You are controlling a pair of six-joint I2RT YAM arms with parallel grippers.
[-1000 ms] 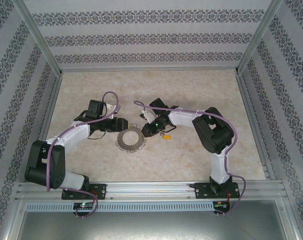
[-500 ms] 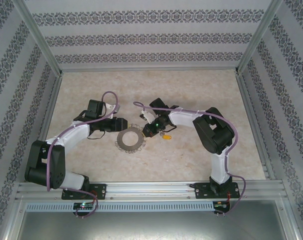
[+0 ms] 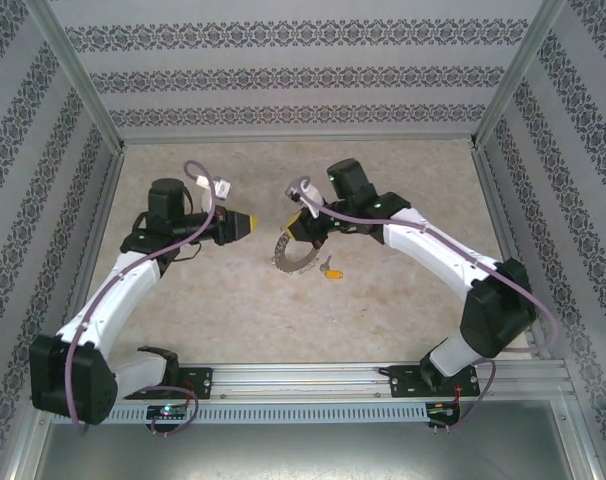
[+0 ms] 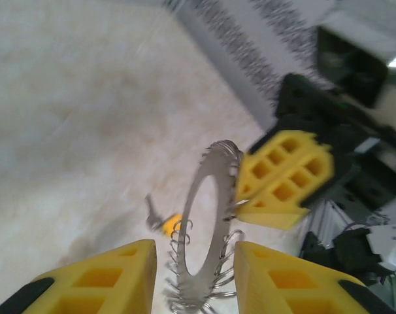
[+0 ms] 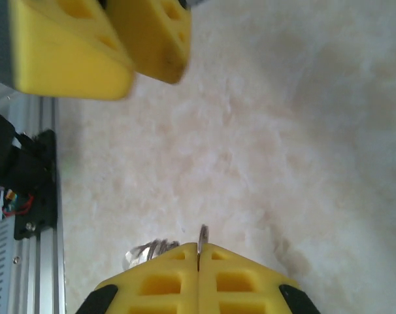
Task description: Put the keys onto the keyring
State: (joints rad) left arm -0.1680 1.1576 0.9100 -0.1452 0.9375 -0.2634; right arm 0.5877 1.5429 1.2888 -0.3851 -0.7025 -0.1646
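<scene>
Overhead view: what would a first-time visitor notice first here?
The lacy metal keyring, held up on edge by the right claw pinching its rim. The left claw faces it with yellow fingers apart. A tiny orange-headed key lies on the table just beside the ring.

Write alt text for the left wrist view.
A jagged grey keyring stands upright, seen at an angle, pinched at its upper rim by the right gripper. The left gripper has its yellow fingers apart, one either side of the ring's lower edge. A small yellow-headed key lies on the pale table behind.
</scene>
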